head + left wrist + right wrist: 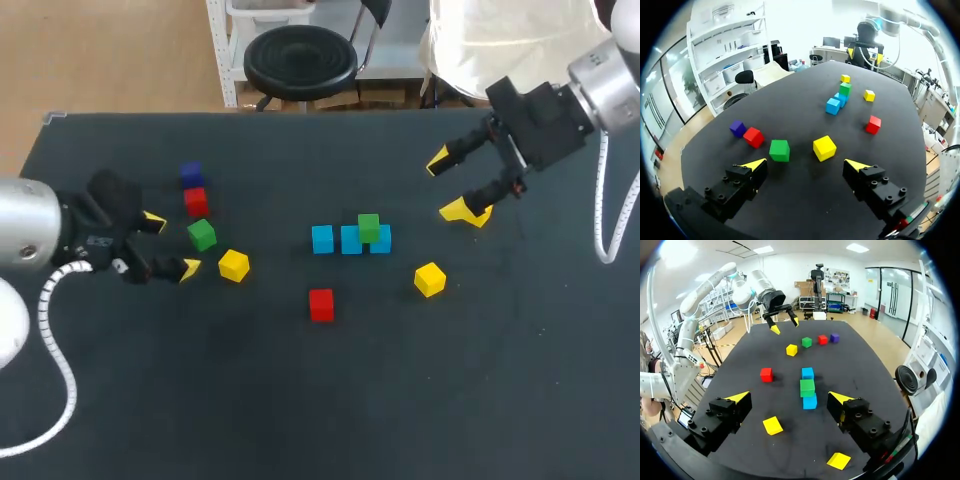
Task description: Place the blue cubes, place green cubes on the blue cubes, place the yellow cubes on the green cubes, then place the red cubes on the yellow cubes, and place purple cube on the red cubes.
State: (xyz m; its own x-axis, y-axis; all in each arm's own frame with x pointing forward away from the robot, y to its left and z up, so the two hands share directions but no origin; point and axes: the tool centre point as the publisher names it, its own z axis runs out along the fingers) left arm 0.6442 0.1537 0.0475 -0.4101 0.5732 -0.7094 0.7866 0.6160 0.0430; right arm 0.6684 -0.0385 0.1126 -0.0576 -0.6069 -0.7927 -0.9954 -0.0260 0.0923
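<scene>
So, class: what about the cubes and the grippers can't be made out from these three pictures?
Right wrist view: the green cube covers one of the three blue cubes; only two show.
Head view: whether the green cube sits on one blue cube or straddles two is hidden beneath it.
Head view: a yellow cube blends with a yellow fingertip of the right gripper; touching or apart cannot be told.

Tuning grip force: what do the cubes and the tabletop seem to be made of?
Cubes, like the loose green cube: probably painted wood or hard plastic; crisp edges, flat even colour, faint sheen. Tabletop: likely dark matte cloth or mat; no glare.
</scene>
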